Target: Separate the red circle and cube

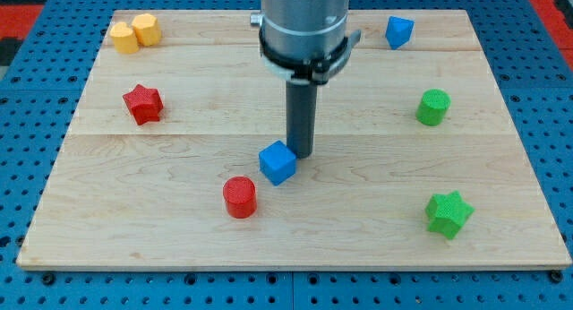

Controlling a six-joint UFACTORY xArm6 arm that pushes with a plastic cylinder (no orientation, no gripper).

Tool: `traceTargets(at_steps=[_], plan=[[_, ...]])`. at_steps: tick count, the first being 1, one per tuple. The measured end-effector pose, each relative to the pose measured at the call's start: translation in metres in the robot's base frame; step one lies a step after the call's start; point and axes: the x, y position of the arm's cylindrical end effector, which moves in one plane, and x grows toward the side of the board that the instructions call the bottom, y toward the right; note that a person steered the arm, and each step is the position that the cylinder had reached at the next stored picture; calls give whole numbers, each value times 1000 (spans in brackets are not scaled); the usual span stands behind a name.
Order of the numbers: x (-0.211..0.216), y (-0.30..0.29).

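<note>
The red circle (pixel 239 196) stands on the wooden board (pixel 161 229) below the middle. The blue cube (pixel 277 162) sits just up and to the right of it, with a small gap between them. My tip (pixel 300 156) is at the cube's upper right side, touching it or nearly so. The rod rises straight up to the grey arm body at the view's top.
A red star (pixel 142 104) lies at the left. Two yellow blocks (pixel 134 32) sit together at the top left. A blue block (pixel 398 30) is at the top right. A green cylinder (pixel 433 107) and a green star (pixel 448 213) are at the right.
</note>
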Motion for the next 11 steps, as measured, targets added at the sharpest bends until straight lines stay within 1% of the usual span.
traceTargets(at_steps=[1, 2, 3, 4, 5, 6, 7, 8, 9, 10, 11], plan=[[38, 27], [71, 4], [73, -31], [87, -34], [82, -42], [50, -42], [77, -42], [56, -52], [-5, -50], [-43, -50], [-43, -41]])
